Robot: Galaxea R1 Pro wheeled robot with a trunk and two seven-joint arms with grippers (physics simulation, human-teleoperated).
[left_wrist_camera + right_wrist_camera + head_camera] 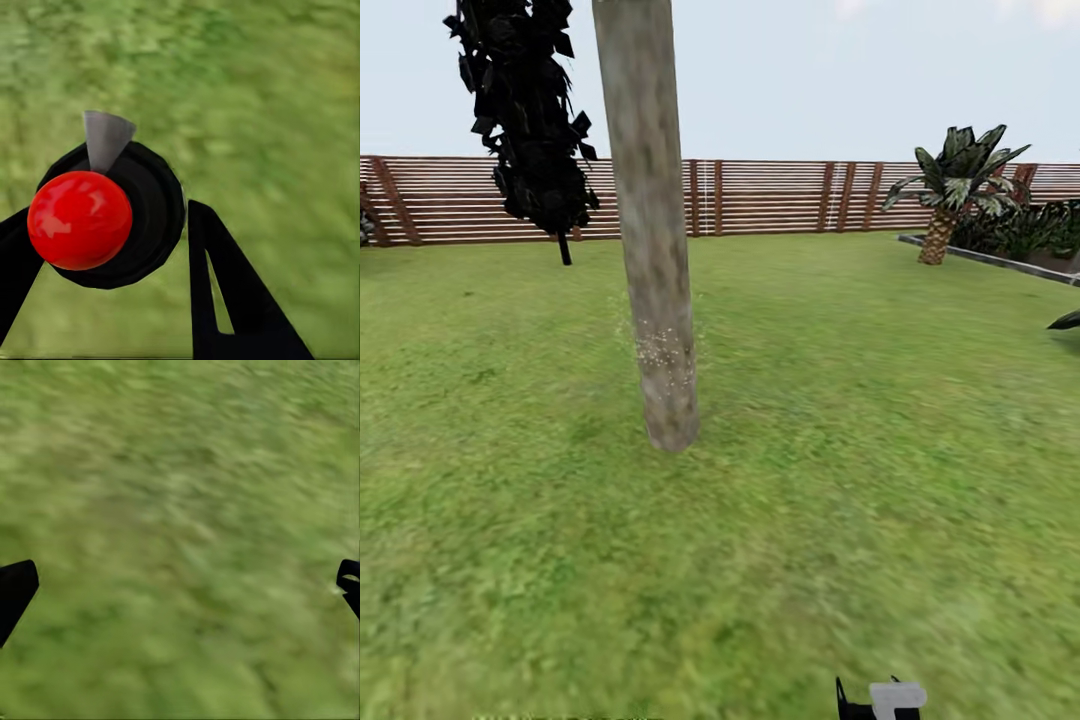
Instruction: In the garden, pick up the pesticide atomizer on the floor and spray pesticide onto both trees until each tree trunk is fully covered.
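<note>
The left gripper (112, 247) squeezes the pesticide atomizer (112, 217) (red ball, black body), likely so it can spray. The tree trunk (655, 260) stands mid-lawn ahead, with pale specks low on its bark. The right gripper (180, 592) hangs over grass (180, 472), fingers spread wide, holding nothing.

black column-shaped tree (530, 120) off to my left by the fence, small scaly-trunked palm (950, 190) far right, dark leafy shrubs (1030, 228) behind grey ledge (985, 258) there. pale sky (810, 70) overhead.
</note>
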